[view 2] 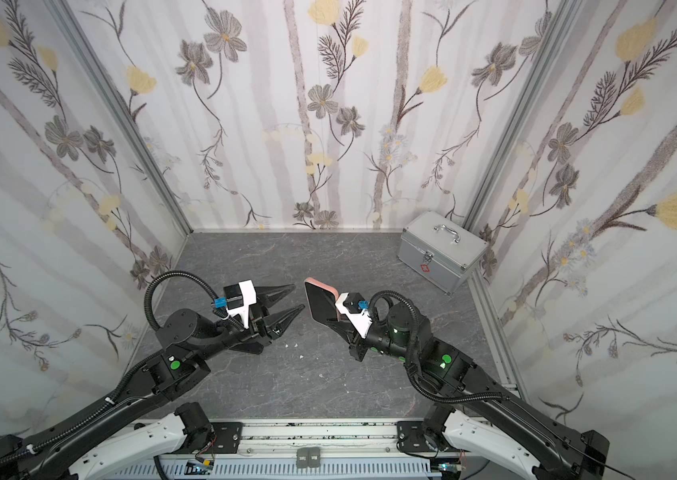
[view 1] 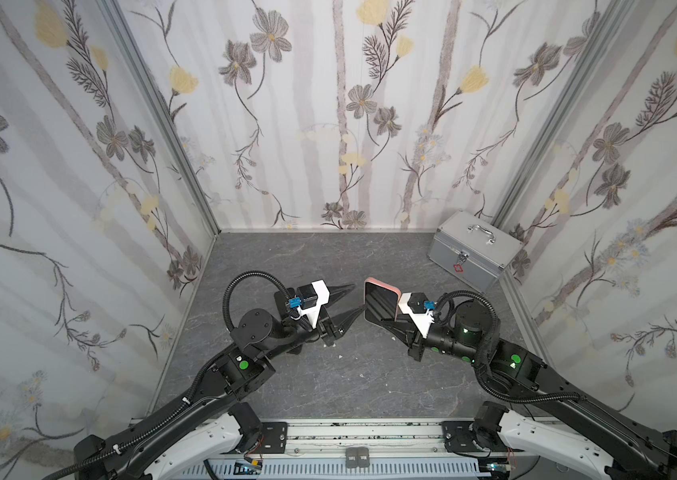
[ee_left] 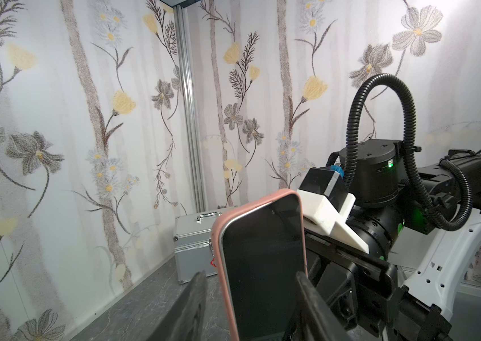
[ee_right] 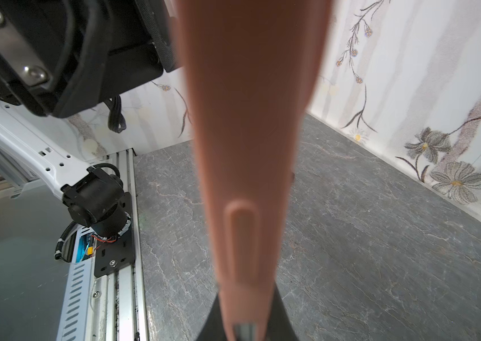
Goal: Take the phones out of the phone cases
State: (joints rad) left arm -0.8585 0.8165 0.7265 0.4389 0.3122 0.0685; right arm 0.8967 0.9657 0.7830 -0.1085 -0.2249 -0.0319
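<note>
Just left of the phone (view 1: pixel 378 305), my left claw (view 1: pixel 358 297) is spread, tips flanking its screen side. At the phone's right edge, my right claw (ee_right: pixel 246 295) pinches the pink phone case (view 1: pixel 382 286) off the tabletop (view 1: pixel 328 386), long axis standing upright across that claw.

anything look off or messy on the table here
A few small white flecks lie scattered on the middle of the grey table, too small to identify. The silver case sits skewed in the far right corner. Nothing else stands out.
</note>
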